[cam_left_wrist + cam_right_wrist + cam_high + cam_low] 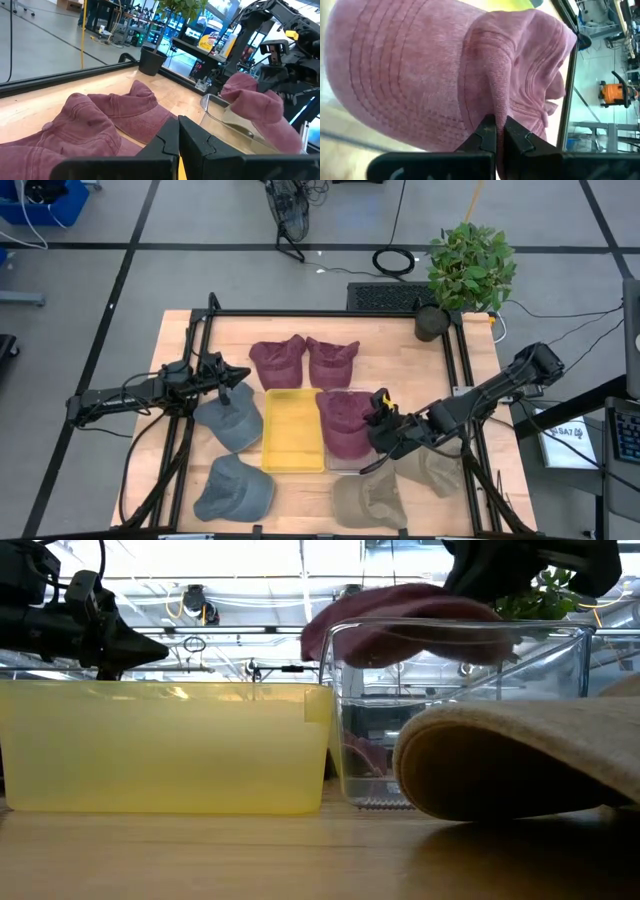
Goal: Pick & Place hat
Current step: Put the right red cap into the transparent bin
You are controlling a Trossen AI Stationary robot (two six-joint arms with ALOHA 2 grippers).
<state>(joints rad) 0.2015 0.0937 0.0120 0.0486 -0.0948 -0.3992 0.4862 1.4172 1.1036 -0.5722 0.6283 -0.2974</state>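
Placing step: right gripper (495, 131) pinches maroon hat (435, 75), hat hanging ahead of its fingers over clear bin (455, 710). You lower, then release. Left gripper (178, 137) closed, empty, waiting above grey hat.

The maroon hat (435, 75) is soft matt cloth, its brim ribbed with rows of stitching and its weave faintly fuzzy. The right claw (496, 131) pinching a fold of it is smooth, matt black plastic. The yellow bin (165, 745) is translucent, slightly glossy plastic; the clear bin (450, 670) is shiny and transparent. The desk (400, 355) is pale, smooth wood. The tan hat (520, 755) is coarse matt cloth.
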